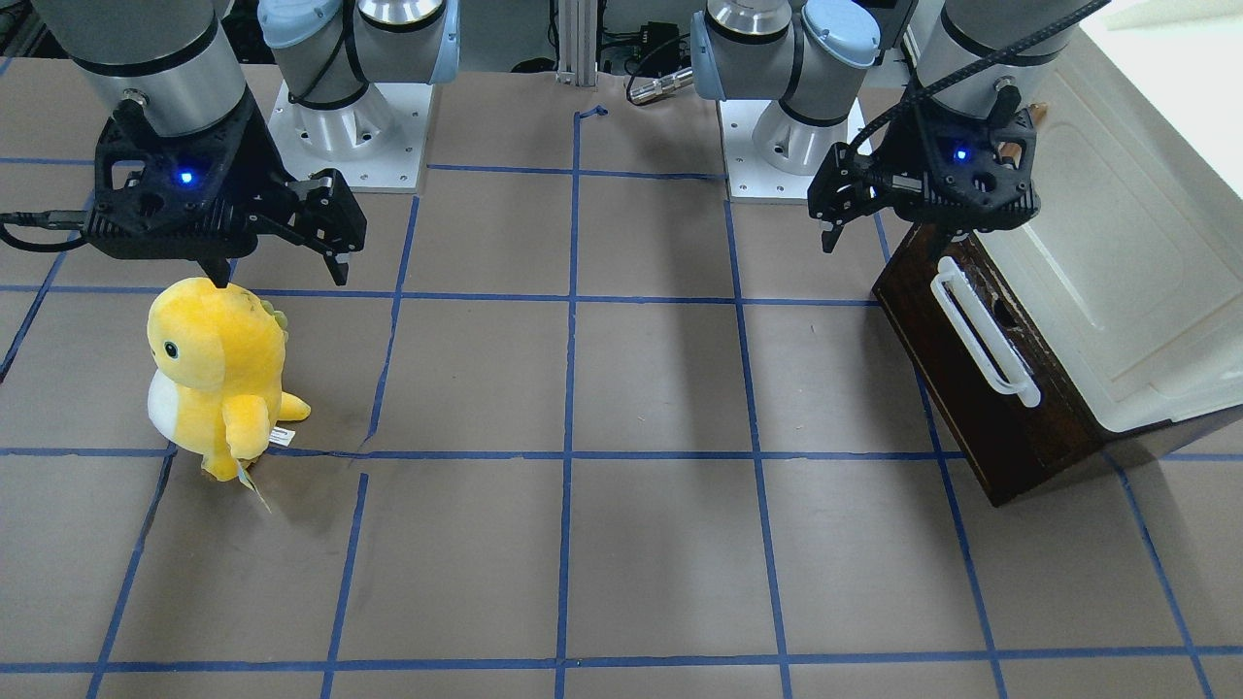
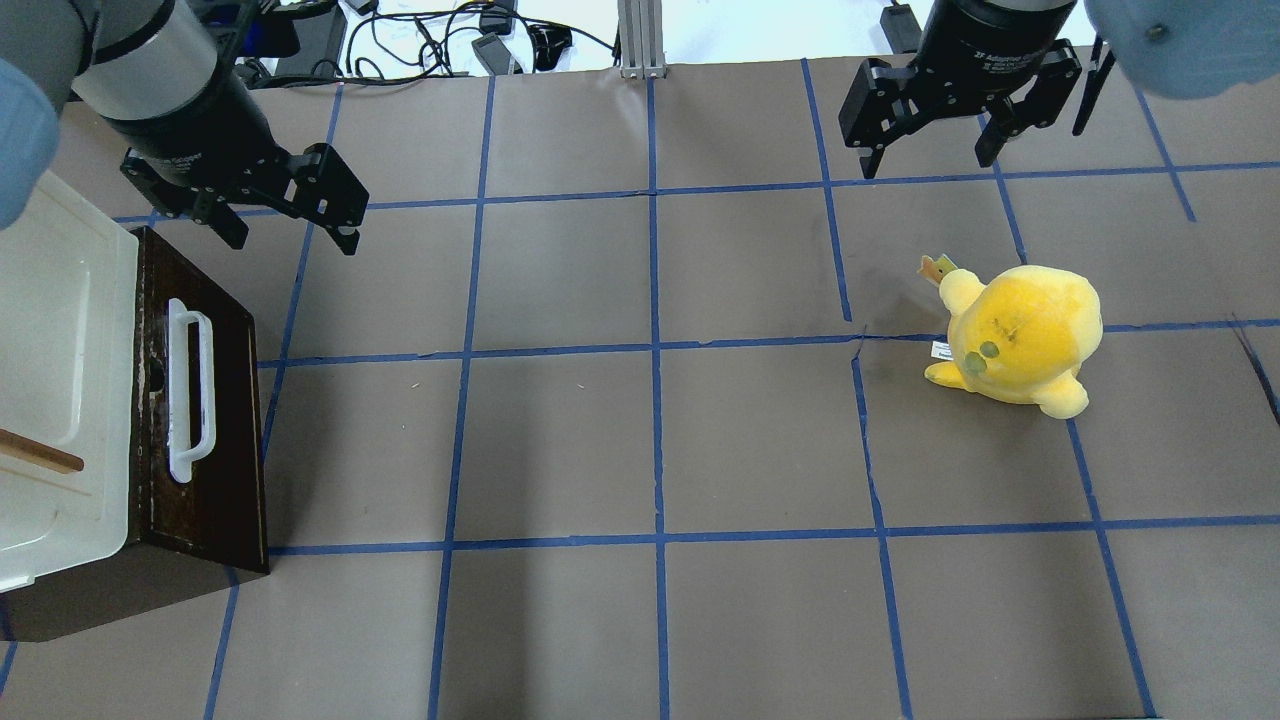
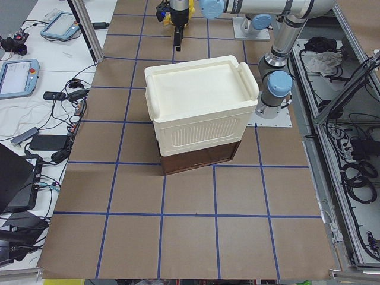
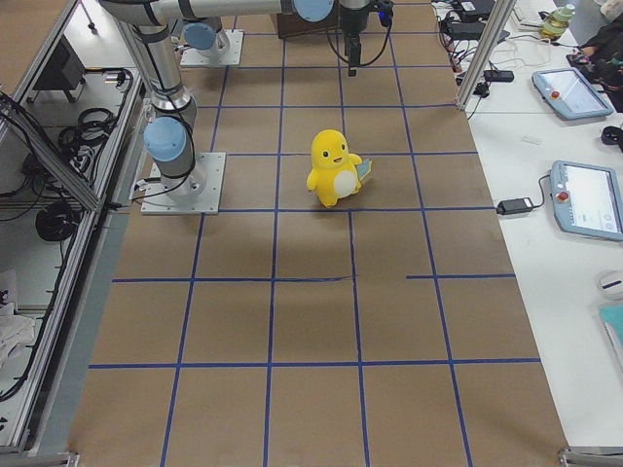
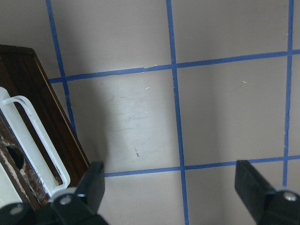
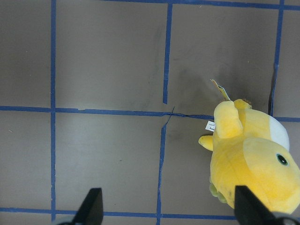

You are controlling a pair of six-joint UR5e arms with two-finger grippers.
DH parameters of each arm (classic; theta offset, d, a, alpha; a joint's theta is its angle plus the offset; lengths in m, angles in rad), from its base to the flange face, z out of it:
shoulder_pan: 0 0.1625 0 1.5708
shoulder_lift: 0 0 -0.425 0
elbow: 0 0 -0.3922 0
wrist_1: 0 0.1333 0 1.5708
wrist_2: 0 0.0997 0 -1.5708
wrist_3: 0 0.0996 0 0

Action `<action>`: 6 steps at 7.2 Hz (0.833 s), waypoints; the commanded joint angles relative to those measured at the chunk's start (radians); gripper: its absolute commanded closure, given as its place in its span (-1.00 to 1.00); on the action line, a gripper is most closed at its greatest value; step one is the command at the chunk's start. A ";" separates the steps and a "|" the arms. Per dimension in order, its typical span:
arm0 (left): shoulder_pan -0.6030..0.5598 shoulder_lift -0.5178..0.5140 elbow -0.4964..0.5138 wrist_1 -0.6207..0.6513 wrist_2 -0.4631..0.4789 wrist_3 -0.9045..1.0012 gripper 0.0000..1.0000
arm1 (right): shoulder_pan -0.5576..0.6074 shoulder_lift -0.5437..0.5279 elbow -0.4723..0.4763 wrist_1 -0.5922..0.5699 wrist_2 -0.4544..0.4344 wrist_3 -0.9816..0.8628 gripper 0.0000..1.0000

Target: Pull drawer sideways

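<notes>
The dark brown drawer [image 2: 225,420] sits in the cream-white cabinet [image 2: 50,380] at the table's left end, and its inside does not show. Its long white bar handle [image 2: 190,390] faces the table's middle. The overhead view shows my left gripper [image 2: 290,235] open and empty, hovering just beyond the far end of the drawer front. In the left wrist view the drawer [image 5: 42,117] and handle [image 5: 33,136] lie left of the open left gripper [image 5: 173,187]. From the front, the left gripper [image 1: 889,238] hangs over the drawer's [image 1: 971,388] top corner. My right gripper [image 2: 928,160] is open and empty.
A yellow plush toy [image 2: 1020,345] stands on the right half of the table, just in front of the right gripper [image 1: 280,275]; the right wrist view shows the plush [image 6: 253,159] at lower right. A wooden stick [image 2: 40,452] lies on the cabinet. Blue tape lines grid the brown table.
</notes>
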 commanded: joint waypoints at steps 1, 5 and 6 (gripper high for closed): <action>0.000 -0.002 0.002 0.003 0.001 0.002 -1.00 | 0.000 0.000 0.000 0.000 0.001 -0.002 -1.00; 0.000 -0.002 0.002 0.004 0.004 -0.006 -1.00 | 0.000 0.000 0.000 0.000 0.001 0.000 -1.00; 0.002 -0.005 0.010 0.035 0.007 -0.007 -1.00 | 0.000 0.000 0.000 0.000 0.001 -0.002 -1.00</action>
